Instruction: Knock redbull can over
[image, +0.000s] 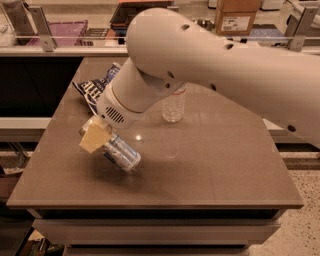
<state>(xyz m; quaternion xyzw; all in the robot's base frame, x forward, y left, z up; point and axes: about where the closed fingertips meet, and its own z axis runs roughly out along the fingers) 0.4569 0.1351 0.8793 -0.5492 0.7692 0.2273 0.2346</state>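
The gripper, at 9 o'clock on the tabletop, pinches the upper end of the redbull can, holding it steeply tilted, base toward 4 o'clock, apparently for laying it over.

No text seems legible; gripper at redbull can.

Your arm: smooth cream-white shell, bulbous rounded joints, small dark round holes, slotted vent grille at the wrist, your gripper tan, blocky, at its lower-left end.
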